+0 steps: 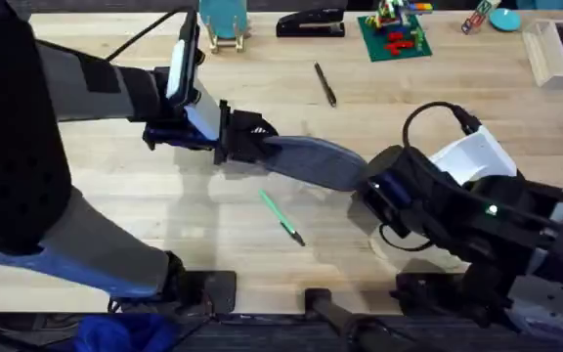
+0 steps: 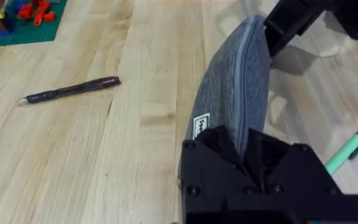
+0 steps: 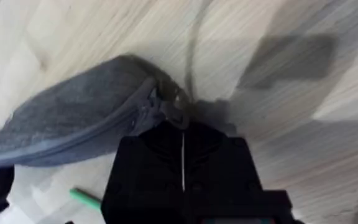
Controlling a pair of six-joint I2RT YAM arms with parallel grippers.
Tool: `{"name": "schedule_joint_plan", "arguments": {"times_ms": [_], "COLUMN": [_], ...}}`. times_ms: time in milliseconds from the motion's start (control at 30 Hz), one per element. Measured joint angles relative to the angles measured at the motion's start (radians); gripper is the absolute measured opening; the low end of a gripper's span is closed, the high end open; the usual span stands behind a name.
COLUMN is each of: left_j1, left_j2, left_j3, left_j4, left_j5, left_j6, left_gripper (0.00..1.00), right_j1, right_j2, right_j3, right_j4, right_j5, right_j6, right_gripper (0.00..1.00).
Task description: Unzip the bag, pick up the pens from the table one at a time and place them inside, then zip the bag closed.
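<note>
The blue-grey bag (image 1: 311,161) lies mid-table, stretched between both arms, and its zipper (image 2: 241,74) looks closed along the top. My left gripper (image 1: 245,137) is shut on the bag's (image 2: 229,93) left end. My right gripper (image 1: 372,188) is shut on the opposite end, fingers pressed together right at the zipper pull (image 3: 174,107) on the bag (image 3: 79,121). The black pen (image 1: 324,83) rests on the table (image 1: 115,196) beyond the bag, also seen as the black pen (image 2: 73,90). The green pen (image 1: 281,215) lies in front of the bag; the green pen (image 2: 350,149) (image 3: 84,198) is near both grippers.
Along the table's far edge stand a black stapler (image 1: 311,22), a green plate with toy bricks (image 1: 394,34) and a teal holder on a wooden stand (image 1: 225,24). A white tray (image 1: 553,54) sits at the far right.
</note>
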Motion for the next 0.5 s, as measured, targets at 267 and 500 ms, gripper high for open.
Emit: {"name": "schedule_joint_plan", "arguments": {"times_ms": [267,500], "left_j1": [0.000,0.000], "left_j2": [0.000,0.000], "left_j3": [0.000,0.000], "left_j4": [0.000,0.000], "left_j5": [0.000,0.000], "left_j6": [0.000,0.000], "left_gripper": [0.043,0.043], "right_j1": [0.000,0.000], "right_j2": [-0.123,-0.274], "right_j3": [-0.004,-0.004], "right_j4": [-0.001,-0.003], "right_j5": [-0.026,-0.016], "right_j6": [-0.102,-0.218], "right_gripper": [0.032,0.032]}}
